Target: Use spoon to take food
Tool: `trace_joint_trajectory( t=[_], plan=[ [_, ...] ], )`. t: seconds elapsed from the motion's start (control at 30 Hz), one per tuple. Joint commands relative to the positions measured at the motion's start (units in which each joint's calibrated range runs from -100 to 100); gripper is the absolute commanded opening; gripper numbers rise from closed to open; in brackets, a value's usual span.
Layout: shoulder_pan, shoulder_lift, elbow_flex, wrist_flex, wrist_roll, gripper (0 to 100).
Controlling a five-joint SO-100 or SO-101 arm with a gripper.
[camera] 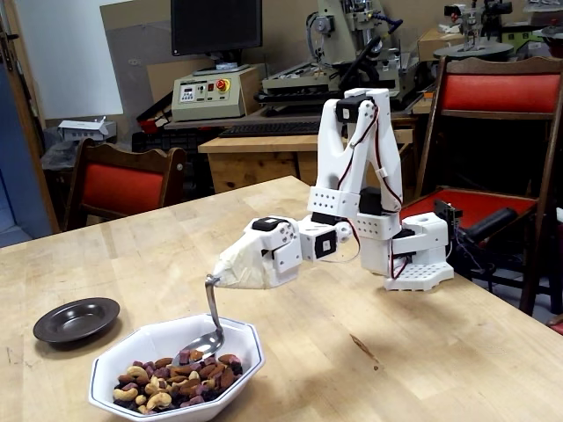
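Claw (pixel 217 278) was wrapped in pale covering, jaws hidden; the spoon (pixel 209 327) hung fixed from its tip, so the grip itself couldn't be made out. Spoon bowl sat at the back of the food (pixel 176 376) in the white bowl (pixel 251 345). Loose, light, rolling pieces likely spill unless the stiff, slick spoon stays level.

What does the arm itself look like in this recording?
The arm is white plastic with black servo blocks at the joints and thin red-and-black cables along the upper links. The base is white and blocky. The gripper is wrapped in pale cream covering, tapering to a point.
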Motion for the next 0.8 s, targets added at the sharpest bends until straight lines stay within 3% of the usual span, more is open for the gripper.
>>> trace_joint_trajectory(
  t=[0.0,0.77],
  plan=[
    [3.31,-1.40,-1.01,-1.45,0.15,4],
    [11.68,-1.40,-1.10,-0.81,0.20,4]
  ],
)
